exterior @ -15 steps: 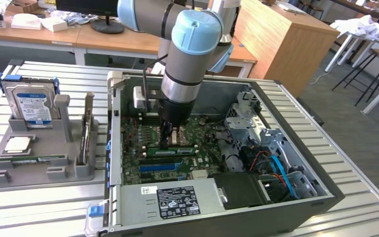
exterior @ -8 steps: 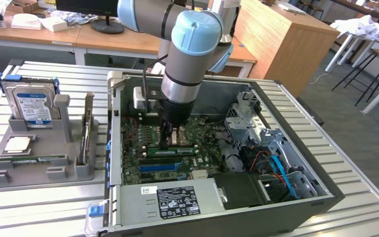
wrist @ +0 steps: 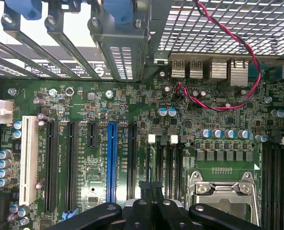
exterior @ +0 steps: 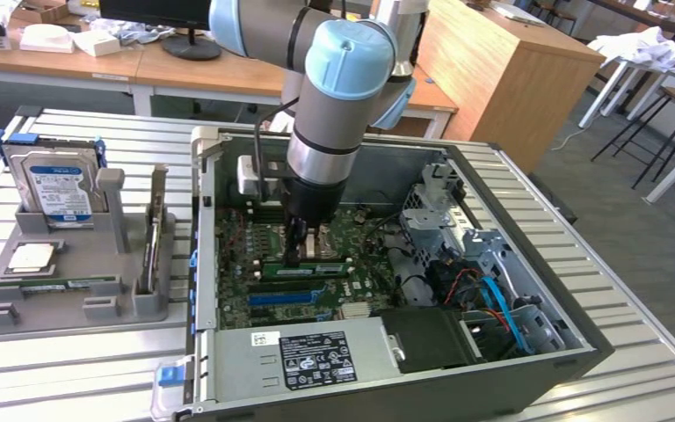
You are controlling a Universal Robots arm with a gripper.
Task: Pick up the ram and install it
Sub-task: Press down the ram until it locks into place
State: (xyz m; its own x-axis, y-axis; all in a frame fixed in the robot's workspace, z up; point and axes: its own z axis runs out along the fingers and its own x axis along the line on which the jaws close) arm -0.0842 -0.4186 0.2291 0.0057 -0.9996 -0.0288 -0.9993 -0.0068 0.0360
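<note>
— Where is the ram (exterior: 328,267) seen?
— Inside the case (exterior: 572,327), at the board's slots, right under the gripper (exterior: 302,259).
— And the gripper's state?
— Fingertips (wrist: 142,191) are pressed together; any grip on the ram cannot be told.

Exterior view: even, bright daylight-like room light; the slatted metal table (exterior: 56,369) reflects it as pale bands with mild glare at the lower left of the frame. The interior of the computer case (exterior: 572,352) is dimmer, and the robot arm (exterior: 337,114) casts a soft shadow over the motherboard (exterior: 350,290) at centre. Background desks at the top of the frame are slightly soft.

Wrist view: the motherboard (wrist: 132,124) is evenly lit and sharp at centre. Strong blown-out glare shows through the slot brackets (wrist: 60,43) and the perforated grille (wrist: 213,24) along the top of the frame. The gripper (wrist: 151,194) at the bottom centre is dark and blurred.
</note>
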